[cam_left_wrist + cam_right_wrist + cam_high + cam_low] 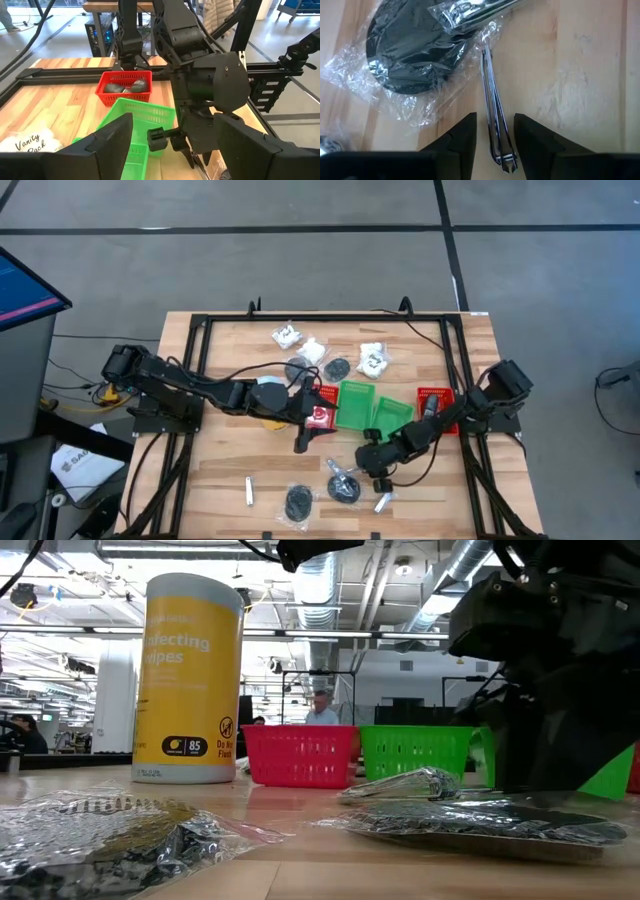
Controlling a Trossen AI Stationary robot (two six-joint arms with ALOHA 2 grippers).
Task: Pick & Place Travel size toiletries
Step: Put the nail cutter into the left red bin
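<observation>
Slim shiny metal tweezers, crinkly-wrapped disc

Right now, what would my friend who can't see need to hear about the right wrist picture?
The right pincer straddles a thin silvery pair of tweezers lying on the wooden table, fingers either side. Beside it lies a dark round disc in clear crinkly wrap.

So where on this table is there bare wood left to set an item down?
Bare wood: the table strip left of the white packets, and the front-right corner past the small tube. Crowded: the middle, around the yellow wipes canister, green bins and both hands.
</observation>
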